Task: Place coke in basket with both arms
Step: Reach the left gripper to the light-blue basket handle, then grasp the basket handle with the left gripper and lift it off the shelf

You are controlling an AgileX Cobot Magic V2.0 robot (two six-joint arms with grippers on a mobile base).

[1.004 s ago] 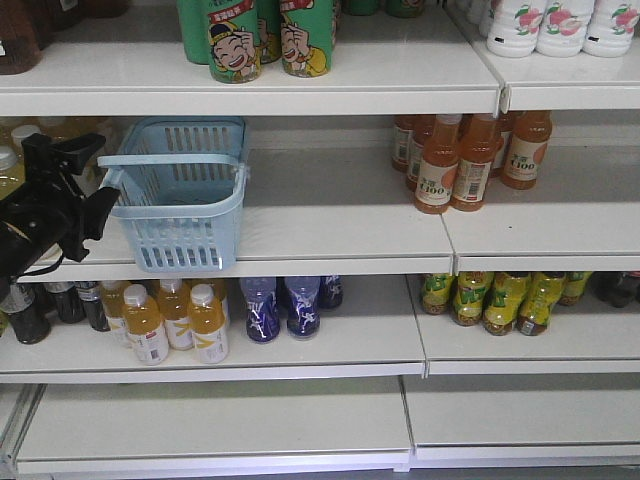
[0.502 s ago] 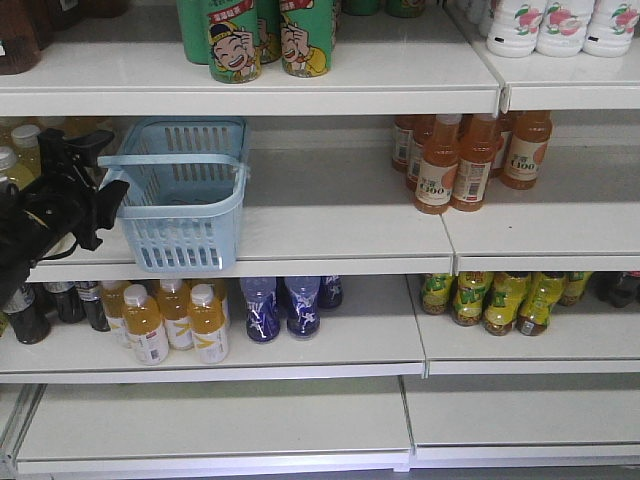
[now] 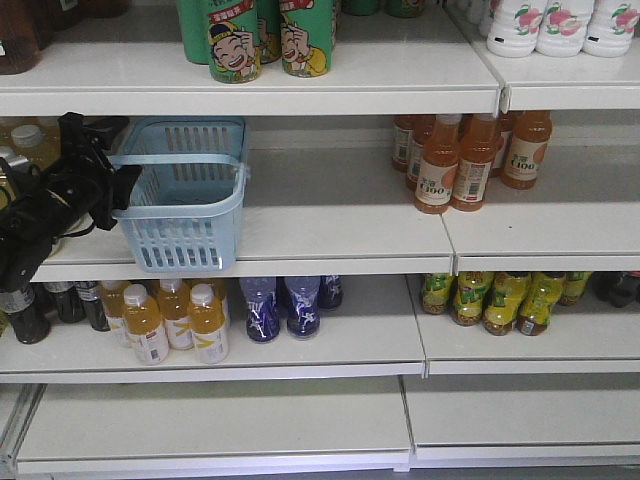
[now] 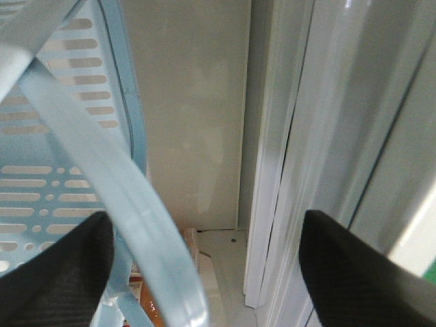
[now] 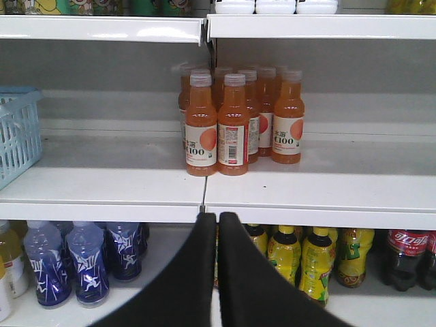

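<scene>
The light blue basket (image 3: 185, 200) sits on the left end of the middle shelf (image 3: 340, 235), front edge right at the shelf lip, flat handle (image 3: 175, 158) lying across its open top. The left gripper (image 3: 105, 165) is in at the basket's left side, black arm reaching in from the frame edge. In the left wrist view its fingers (image 4: 58, 266) are spread wide and released, one in each lower corner. The pale blue handle (image 4: 133, 218) sweeps down between them, hard by the finger on the left of that view. Whether band and finger touch cannot be told. The slotted basket (image 4: 61, 122) wall fills the left of that view and the white board of the shelf above runs down the right. The right gripper (image 5: 217, 235) hangs back from the shelves and does not show in the front view. Its fingers (image 5: 194, 272) are clenched together with only a thin seam between them and nothing held. Straight ahead of it a cluster of orange drink bottles (image 5: 235, 122) stands on the middle shelf, well to the right of the basket (image 5: 17, 133), whose corner peeks in at the left edge. Below are purple bottles (image 5: 88, 262), yellow-green bottles (image 5: 300, 259) and, far right, a dark plastic cola bottle (image 5: 407, 255) with a red label. Green cartoon cans (image 3: 270, 40) line the top shelf.
</scene>
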